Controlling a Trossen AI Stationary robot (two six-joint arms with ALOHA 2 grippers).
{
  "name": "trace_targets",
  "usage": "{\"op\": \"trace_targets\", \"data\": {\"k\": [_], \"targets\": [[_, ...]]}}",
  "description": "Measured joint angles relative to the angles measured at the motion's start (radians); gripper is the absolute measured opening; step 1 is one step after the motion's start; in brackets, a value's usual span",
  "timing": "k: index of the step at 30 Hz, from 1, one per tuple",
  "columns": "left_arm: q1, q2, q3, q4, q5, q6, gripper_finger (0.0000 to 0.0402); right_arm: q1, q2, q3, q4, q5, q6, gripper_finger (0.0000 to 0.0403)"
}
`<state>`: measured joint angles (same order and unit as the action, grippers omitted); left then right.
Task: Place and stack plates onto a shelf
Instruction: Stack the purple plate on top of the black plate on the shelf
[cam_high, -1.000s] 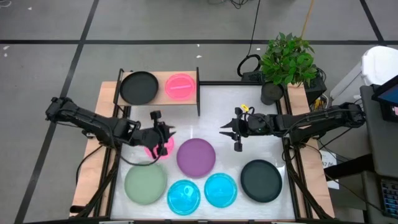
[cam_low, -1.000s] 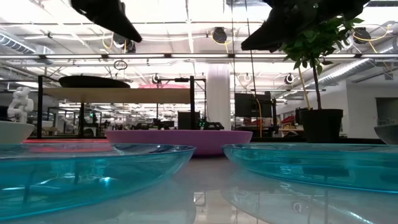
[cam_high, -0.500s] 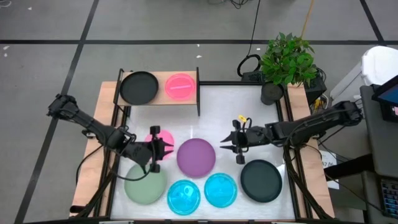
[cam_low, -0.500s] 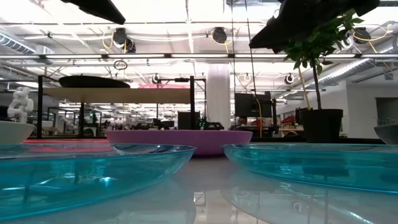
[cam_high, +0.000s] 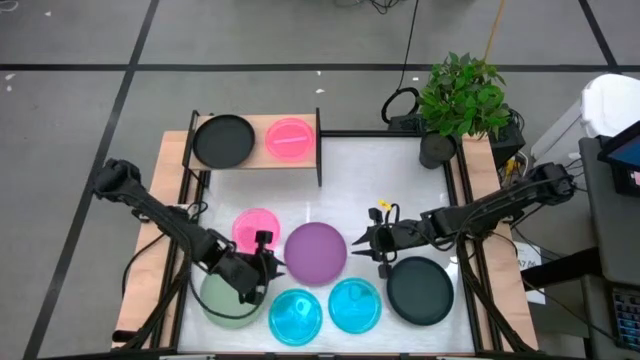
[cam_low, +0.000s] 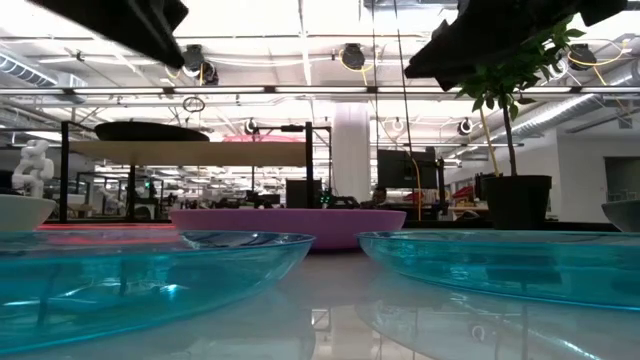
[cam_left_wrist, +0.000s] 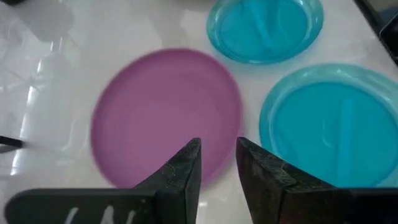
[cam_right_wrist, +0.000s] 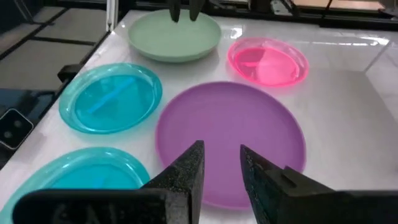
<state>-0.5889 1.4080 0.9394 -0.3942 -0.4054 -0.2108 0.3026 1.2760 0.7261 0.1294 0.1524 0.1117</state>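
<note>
Six plates lie flat on the white table: pink (cam_high: 256, 228), purple (cam_high: 316, 251), sage-green (cam_high: 226, 297), two cyan (cam_high: 296, 315) (cam_high: 355, 304) and black (cam_high: 420, 289). The wooden shelf (cam_high: 255, 157) at the far left carries another black plate (cam_high: 224, 141) and a pink plate (cam_high: 290, 138). My left gripper (cam_high: 268, 268) hovers between the green and purple plates, fingers narrowly open and empty (cam_left_wrist: 217, 158), pointing at the purple plate (cam_left_wrist: 165, 115). My right gripper (cam_high: 372, 243) hovers just right of the purple plate (cam_right_wrist: 230, 140), also narrowly open and empty (cam_right_wrist: 222, 165).
A potted plant (cam_high: 460, 100) stands at the far right corner. Black frame posts (cam_high: 319, 160) rise at the shelf's corners. Bare table lies between the shelf and the right arm. In the low view the cyan plates (cam_low: 130, 270) (cam_low: 520, 265) fill the foreground.
Both grippers have moved toward the near edge. The left one left the spot over the pink table plate, which now shows mostly, and came to the green plate's right rim. The right one slid down beside the purple plate. No plate has moved.
</note>
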Motion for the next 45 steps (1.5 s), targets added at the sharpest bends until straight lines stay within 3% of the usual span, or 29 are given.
{"op": "trace_targets", "data": {"k": [16, 22, 31, 37, 45], "targets": [[0.011, 0.141, 0.0, 0.112, 0.059, 0.054, 0.0244, 0.017, 0.02, 0.0, 0.03, 0.002, 0.088, 0.0089], [0.01, 0.198, 0.0, 0.116, 0.068, 0.141, 0.0253, 0.034, 0.021, -0.001, 0.024, 0.003, 0.09, 0.0089], [0.035, 0.292, 0.0, 0.116, 0.065, 0.398, 0.0253, 0.039, 0.021, -0.001, 0.016, 0.003, 0.077, 0.0089], [0.078, 0.325, 0.0, 0.109, 0.064, 0.473, 0.0217, 0.039, 0.021, -0.001, 0.015, 0.003, 0.048, 0.0089], [0.082, 0.325, 0.0, 0.068, 0.066, 0.645, 0.0094, 0.039, 0.021, -0.001, -0.012, 0.003, 0.004, 0.0089]]}}
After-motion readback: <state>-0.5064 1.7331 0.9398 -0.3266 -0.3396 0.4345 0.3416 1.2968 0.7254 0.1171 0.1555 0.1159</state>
